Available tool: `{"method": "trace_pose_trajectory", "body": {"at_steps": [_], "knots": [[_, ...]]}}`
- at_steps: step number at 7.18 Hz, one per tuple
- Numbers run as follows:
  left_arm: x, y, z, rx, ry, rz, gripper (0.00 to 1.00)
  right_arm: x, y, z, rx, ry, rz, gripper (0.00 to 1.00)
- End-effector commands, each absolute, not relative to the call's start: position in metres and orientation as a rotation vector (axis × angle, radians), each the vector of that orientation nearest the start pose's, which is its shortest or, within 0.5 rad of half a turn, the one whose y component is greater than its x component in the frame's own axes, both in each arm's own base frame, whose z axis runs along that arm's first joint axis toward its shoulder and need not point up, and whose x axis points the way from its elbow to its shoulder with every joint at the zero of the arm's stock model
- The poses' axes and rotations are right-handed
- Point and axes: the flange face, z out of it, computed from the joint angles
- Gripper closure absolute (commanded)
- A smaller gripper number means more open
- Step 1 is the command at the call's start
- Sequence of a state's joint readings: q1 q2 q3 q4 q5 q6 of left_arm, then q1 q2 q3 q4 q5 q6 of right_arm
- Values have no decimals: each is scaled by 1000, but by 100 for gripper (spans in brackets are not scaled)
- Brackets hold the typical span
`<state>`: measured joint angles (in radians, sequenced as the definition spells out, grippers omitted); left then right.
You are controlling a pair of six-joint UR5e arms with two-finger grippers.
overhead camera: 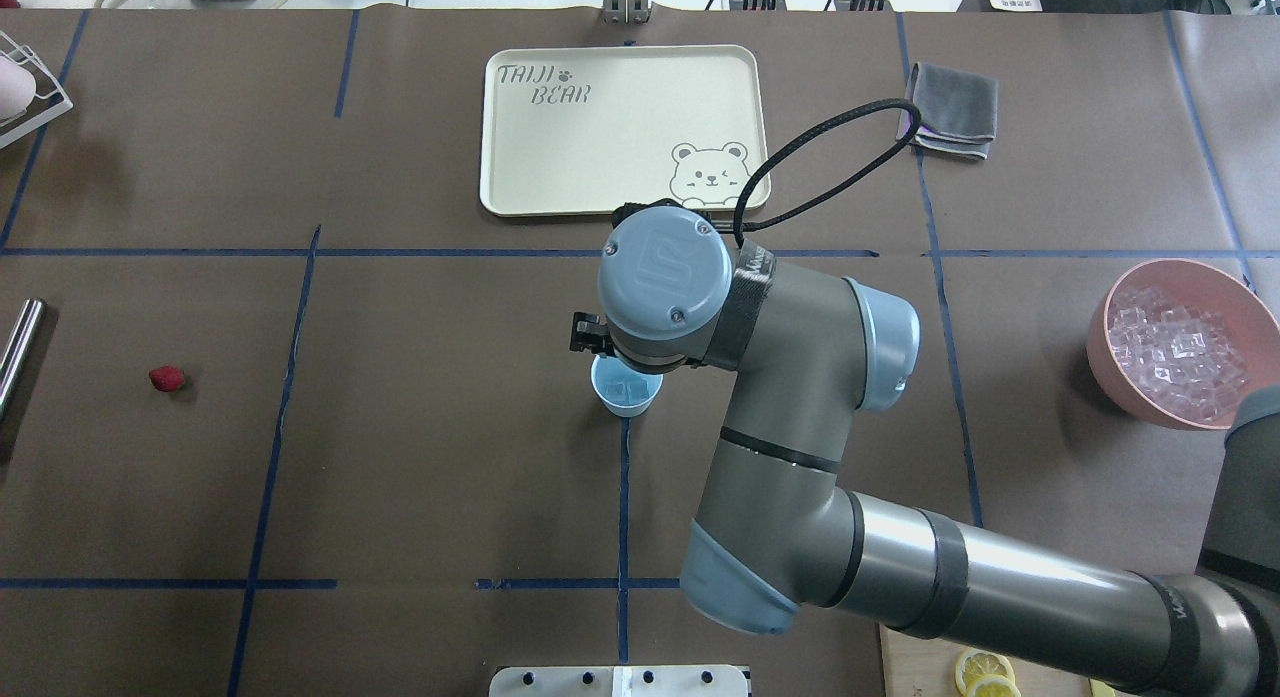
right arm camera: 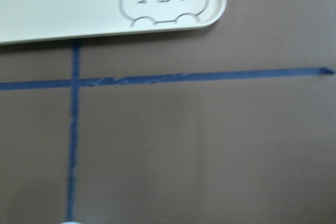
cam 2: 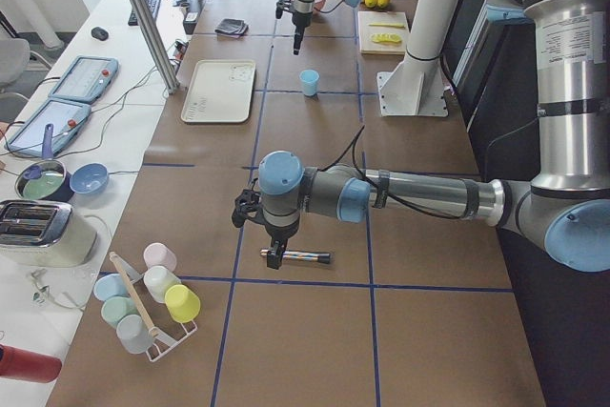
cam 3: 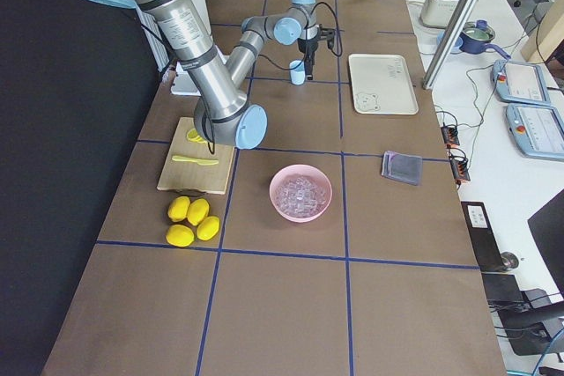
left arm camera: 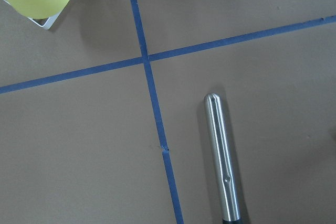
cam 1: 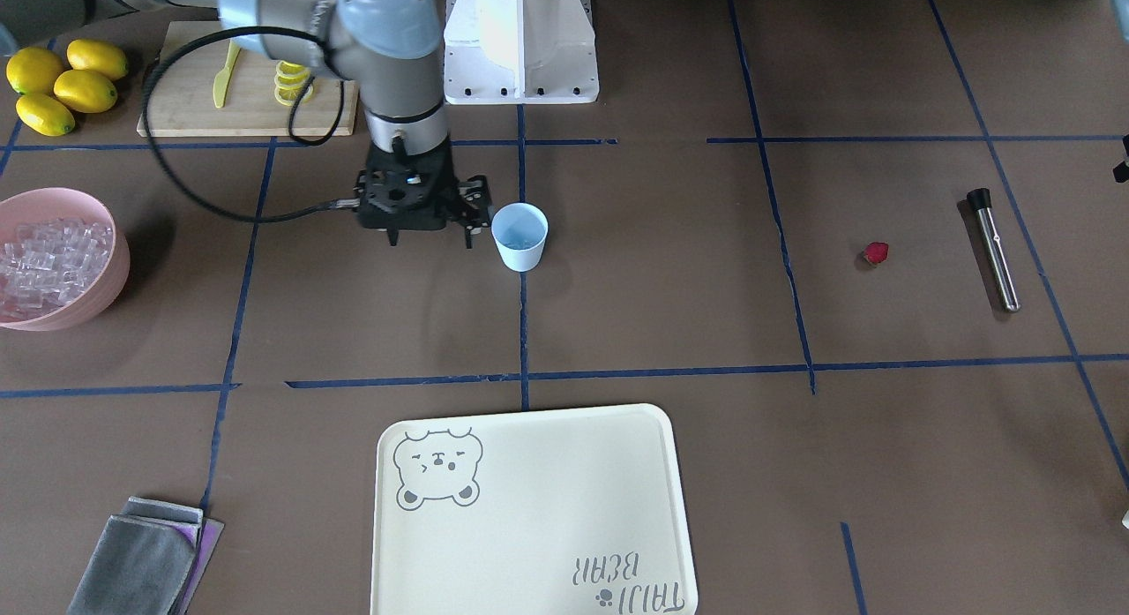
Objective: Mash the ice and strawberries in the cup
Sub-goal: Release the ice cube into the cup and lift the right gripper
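Cup stands upright near the middle of the surface, mouth up, on a blue tape line. The front view shows only its pale blue wall and a bluish floor. The overhead view looks straight into it, and I can make out a couple of clear cubes of ice at the bottom. More cubes are heaped in the pink bowl, far off on the robot's right.

The right gripper hangs just beside the cup, on its right, fingers pointing down. In the front view its jaws stand wide apart with nothing between them. From overhead the wrist covers nearly all of it and also clips the cup's far rim. The right wrist camera is blurred. It shows tape, a corner of the cream tray with its bear drawing, and no fingers.

The strawberry lies alone well to the robot's left, far from the cup. It is too small for me to tell which way its green top points.

Further left lies the steel muddler. Its long axis runs near to far, with the black end toward the robot. Overhead cuts it off at the frame edge, leaving only a strip of steel. The left wrist camera shows its rounded steel tip.

The left gripper shows only in the left side view, high over the muddler. From there I cannot tell how its jaws stand.
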<state>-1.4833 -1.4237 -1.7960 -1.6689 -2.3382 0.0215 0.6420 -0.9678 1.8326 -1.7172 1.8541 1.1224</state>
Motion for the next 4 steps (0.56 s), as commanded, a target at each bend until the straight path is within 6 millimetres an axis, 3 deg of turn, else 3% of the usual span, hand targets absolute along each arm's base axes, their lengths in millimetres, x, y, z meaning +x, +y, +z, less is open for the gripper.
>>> {"method": "trace_pose_trajectory", "body": {"at_steps": [1, 2, 3, 4], "knots": [[-25, -443, 605, 142, 774, 171, 0, -318, -482, 302, 143, -726, -55, 1], [-25, -443, 606, 141, 774, 171, 0, -268, -477, 341, 133, -706, -108, 1], [-25, -443, 606, 141, 775, 171, 0, -230, -475, 371, 129, -713, -143, 1], [-25, -443, 605, 142, 776, 171, 0, -193, -463, 417, 145, -736, -163, 1]]}}
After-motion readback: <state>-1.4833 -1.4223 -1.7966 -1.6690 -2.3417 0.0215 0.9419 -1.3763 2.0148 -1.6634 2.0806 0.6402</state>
